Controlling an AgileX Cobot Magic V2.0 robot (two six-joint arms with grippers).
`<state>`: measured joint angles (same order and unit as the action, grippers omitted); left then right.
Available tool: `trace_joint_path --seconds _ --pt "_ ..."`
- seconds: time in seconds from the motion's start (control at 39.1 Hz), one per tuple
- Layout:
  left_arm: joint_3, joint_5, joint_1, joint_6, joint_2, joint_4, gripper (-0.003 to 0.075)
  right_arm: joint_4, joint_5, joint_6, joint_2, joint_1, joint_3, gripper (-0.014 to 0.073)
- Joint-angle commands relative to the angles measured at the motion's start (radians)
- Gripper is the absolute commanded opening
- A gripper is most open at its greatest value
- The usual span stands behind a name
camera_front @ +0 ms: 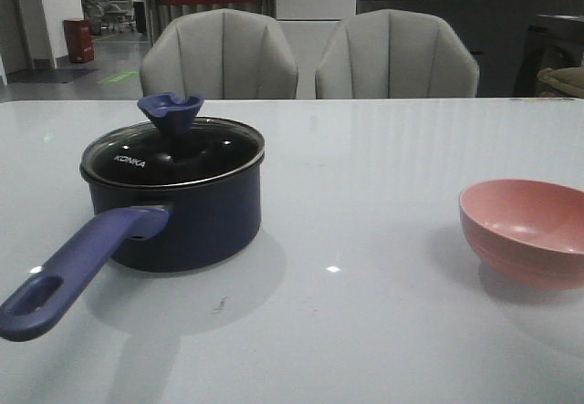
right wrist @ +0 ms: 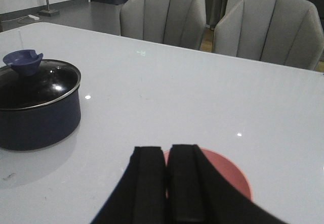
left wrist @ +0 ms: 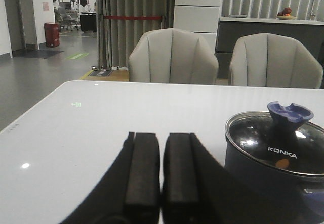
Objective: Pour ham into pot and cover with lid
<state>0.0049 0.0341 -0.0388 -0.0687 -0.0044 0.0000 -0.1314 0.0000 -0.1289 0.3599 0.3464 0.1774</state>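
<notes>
Sitting at about nine o'clock on the white table (camera_front: 365, 331), the pot (camera_front: 196, 217) wears the lid (camera_front: 173, 153) squarely on its rim, the knob up and the long handle running out toward seven o'clock. Well apart from it, at three o'clock, stands the pink bowl (camera_front: 525, 231); its inside looks bare from the front, and no ham can be made out there. One small orange spot shows through the glass in the left wrist view, which may be a slice of ham (left wrist: 287, 165) already inside the pot.

The left gripper (left wrist: 161, 173) hangs near the pot with its pads pressed together and nothing between them. The right gripper (right wrist: 167, 183) hovers just over the bowl, its pads likewise closed and empty.

By the look of it the job is done or nearly so. The risks are small ones: the pot handle juts out to where a passing left arm could catch it and swing the pot, and a knock to the tall knob could shift the glass lid off its seat. The light bowl could skate across the glossy top if the right fingers (right wrist: 185, 183) dip onto its rim.
</notes>
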Motion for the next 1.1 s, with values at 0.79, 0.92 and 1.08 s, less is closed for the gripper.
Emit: trace_joint_path --seconds 0.79,0.92,1.08 --pt "0.020 -0.086 0.002 0.002 -0.019 -0.011 0.0113 0.166 -0.039 0.106 -0.389 -0.198 -0.199 0.0147" --pt "0.020 -0.086 0.002 0.002 -0.019 -0.011 0.0113 0.180 -0.035 0.105 -0.389 -0.232 -0.199 0.0147" --pt "0.020 -0.086 0.002 0.002 -0.019 -0.011 0.0113 0.180 -0.035 0.108 -0.389 -0.243 -0.199 0.0147"
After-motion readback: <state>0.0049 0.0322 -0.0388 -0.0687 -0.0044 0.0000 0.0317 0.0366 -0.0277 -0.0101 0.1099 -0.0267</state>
